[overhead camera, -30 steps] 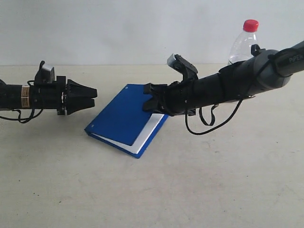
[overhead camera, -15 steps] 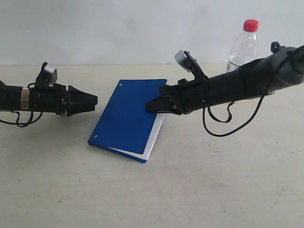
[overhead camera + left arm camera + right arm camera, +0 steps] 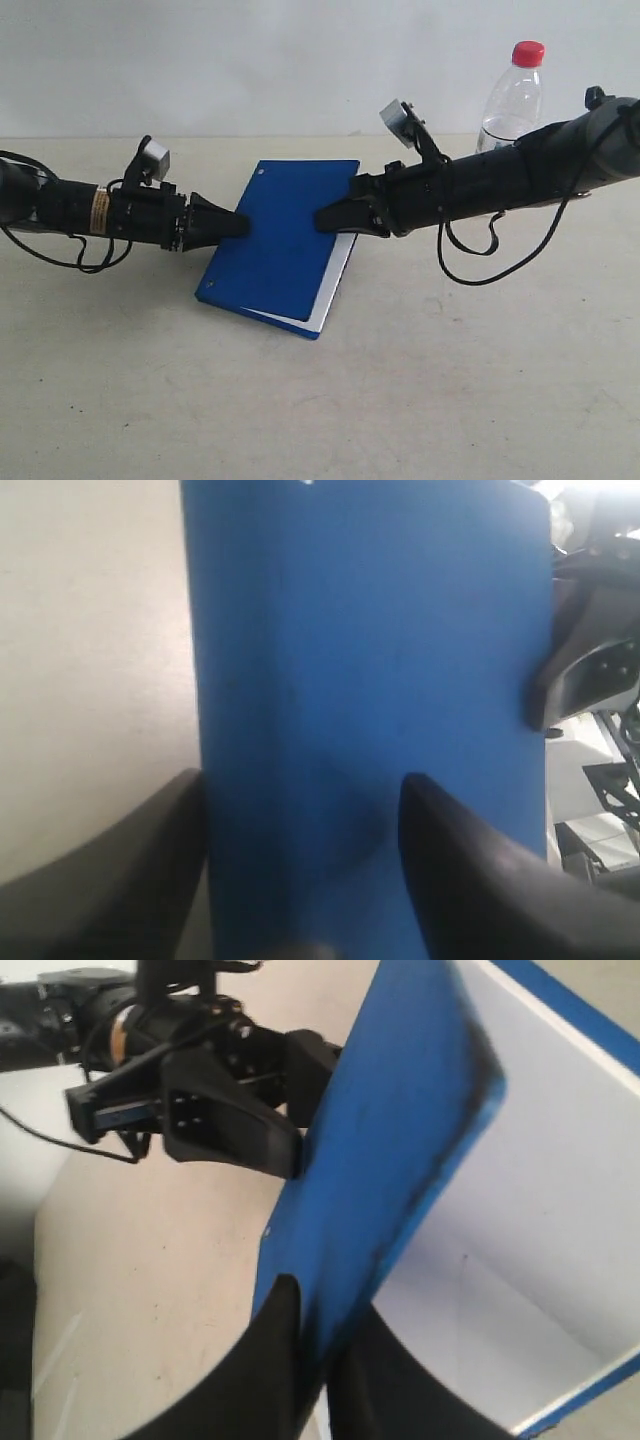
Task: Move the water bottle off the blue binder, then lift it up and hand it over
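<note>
Over at the binder's left edge, the left end effector [image 3: 228,222] has slid in from well clear, jaws spread. The right end effector [image 3: 335,217] stays clamped on the blue binder [image 3: 285,240], its cover raised. The water bottle [image 3: 512,95] stands upright at the back right, already off it, so the handover looks next. Both side edges are taken, but there's open desk [image 3: 450,380] in front.

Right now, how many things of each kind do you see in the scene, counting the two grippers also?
Clear plastic water bottle with red cap: 1
Flat solid-blue binder: 1
Black grippers: 2, the left gripper and the right gripper
Total: 4
</note>
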### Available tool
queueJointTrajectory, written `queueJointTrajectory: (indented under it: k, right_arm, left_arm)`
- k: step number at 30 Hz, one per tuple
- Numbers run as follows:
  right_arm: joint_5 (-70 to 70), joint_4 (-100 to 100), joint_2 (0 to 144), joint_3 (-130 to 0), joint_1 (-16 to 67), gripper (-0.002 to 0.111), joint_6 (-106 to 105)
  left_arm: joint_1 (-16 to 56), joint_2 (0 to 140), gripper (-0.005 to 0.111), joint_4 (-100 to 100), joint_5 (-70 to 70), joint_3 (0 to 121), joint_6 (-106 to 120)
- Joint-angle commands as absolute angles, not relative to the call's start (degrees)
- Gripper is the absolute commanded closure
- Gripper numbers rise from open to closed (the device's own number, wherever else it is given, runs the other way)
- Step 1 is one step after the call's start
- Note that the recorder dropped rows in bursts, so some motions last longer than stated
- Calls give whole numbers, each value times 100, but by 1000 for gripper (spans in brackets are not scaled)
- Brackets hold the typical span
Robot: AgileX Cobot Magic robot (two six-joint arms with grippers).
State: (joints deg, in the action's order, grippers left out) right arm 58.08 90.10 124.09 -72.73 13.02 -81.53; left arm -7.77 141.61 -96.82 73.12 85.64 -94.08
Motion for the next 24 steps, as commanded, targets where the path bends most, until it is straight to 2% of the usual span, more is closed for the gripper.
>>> queueJointTrajectory:
  k: [1,6,8,10,14,15,18,24]
  right_arm:
    - [6567,8993,12385,-7272,1261,108,-8664]
    - [6189,8993,12385,-7272,1261,108,-8584]
    - [5766,8993,12385,-7272,1261,108,-8398]
    - [5402,8982,12385,-7272,1261,108,-8240]
    - [5059,8955,12385,-7272,1261,108,-8016]
    - [5049,8927,12385,-7272,1261,108,-7980]
    - [5049,8766,12385,-7272,1261,95,-7980]
    - [5108,8559,12385,-7272,1261,50,-7967]
  left_arm:
    - [-658,14332,53,-9995,6996,8470,-9488]
    - [-658,14332,53,-9995,6996,8470,-9488]
    - [-658,14332,58,-9995,6996,8470,-9488]
    - [-658,14332,69,-9980,6996,8470,-9488]
    - [-658,14332,100,-9836,6996,8470,-9488]
    - [-658,14332,102,-9836,6996,8470,-9484]
    - [-658,14332,102,-9836,6996,8470,-9439]
    - [-887,14332,102,-9836,6996,8470,-9336]
